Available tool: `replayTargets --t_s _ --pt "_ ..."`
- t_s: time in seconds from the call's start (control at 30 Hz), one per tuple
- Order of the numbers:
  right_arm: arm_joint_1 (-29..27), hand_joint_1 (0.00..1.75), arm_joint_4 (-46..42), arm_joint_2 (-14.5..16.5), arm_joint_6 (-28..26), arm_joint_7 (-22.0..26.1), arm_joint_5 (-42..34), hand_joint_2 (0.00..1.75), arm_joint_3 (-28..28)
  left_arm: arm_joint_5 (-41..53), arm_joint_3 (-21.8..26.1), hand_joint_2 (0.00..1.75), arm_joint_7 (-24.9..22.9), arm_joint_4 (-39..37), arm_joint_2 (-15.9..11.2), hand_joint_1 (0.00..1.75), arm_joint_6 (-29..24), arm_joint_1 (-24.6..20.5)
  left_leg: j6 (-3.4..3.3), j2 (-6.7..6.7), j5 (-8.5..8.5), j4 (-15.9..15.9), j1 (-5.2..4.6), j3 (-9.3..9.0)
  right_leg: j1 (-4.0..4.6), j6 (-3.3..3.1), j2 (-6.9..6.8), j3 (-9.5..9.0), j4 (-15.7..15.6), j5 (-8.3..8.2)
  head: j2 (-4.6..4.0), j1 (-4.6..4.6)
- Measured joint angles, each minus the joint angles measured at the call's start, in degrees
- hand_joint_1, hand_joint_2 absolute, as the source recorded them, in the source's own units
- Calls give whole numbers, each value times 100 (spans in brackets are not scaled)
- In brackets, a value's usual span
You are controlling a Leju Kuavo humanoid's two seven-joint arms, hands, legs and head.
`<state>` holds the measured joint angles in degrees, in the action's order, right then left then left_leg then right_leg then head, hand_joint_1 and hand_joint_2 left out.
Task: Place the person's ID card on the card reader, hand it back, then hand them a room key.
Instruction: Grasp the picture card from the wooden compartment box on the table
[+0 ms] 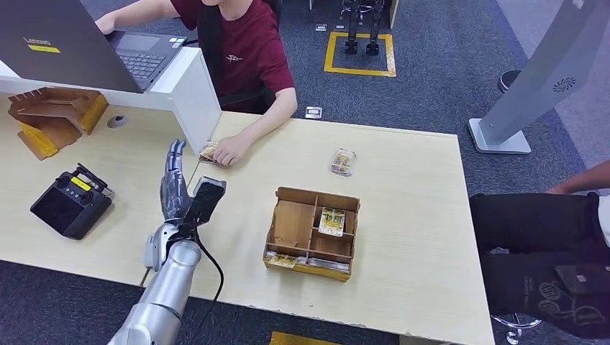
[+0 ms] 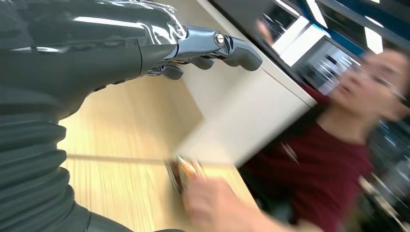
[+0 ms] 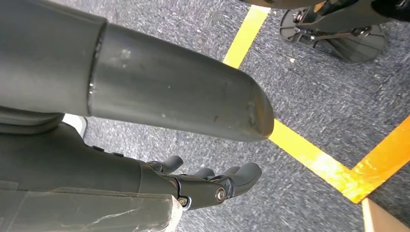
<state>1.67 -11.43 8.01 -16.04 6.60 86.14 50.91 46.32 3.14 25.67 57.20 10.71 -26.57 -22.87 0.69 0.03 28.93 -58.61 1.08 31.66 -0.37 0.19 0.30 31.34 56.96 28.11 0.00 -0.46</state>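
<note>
Pale wood-grain table (image 1: 403, 215); dark grey-blue speckled carpet (image 1: 431, 100) with yellow taped square (image 1: 359, 54); maroon shirt (image 1: 248, 47) on seated person; brown wooden compartment tray (image 1: 313, 233); yellow-patterned card (image 1: 331, 221) inside; black controller (image 1: 70, 201) with yellow label; silver left arm (image 1: 169, 287), dark grey left hand (image 1: 175, 188); white partition (image 1: 194, 93).

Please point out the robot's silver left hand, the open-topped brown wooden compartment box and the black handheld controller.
Silver left hand (image 1: 173, 188), head view, on its palm.
Brown wooden compartment box (image 1: 293, 223), head view, on an empty compartment's floor.
Black handheld controller (image 1: 59, 210), head view, on its screen.
</note>
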Motion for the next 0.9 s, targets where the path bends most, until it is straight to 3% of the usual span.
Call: replayTargets --t_s 0.17,0.3,0.5,0.9 --pt "-25 0 0 1 -9 1 -39 0 82 -157 -1065 175 -77 1115 -235 0 426 759 -1 -1 4 0 0 7 0 2 -2 7 -2 3 0 -1" --pt "-28 0 0 1 -9 1 -42 0 123 -230 -1429 175 -91 1540 -368 0 535 973 -2 0 3 0 0 7 0 2 -3 6 -1 2 0 0" --pt "-43 0 0 1 -32 10 -87 0 209 -497 -1985 175 116 2197 -736 0 1269 1466 -2 3 3 0 0 3 0 2 2 5 0 2 0 -1" --pt "-48 0 0 17 -95 22 -61 0 374 564 -3063 175 22 3059 -1443 0 964 2384 -2 2 5 1 0 8 0 3 0 8 -1 6 0 -1"
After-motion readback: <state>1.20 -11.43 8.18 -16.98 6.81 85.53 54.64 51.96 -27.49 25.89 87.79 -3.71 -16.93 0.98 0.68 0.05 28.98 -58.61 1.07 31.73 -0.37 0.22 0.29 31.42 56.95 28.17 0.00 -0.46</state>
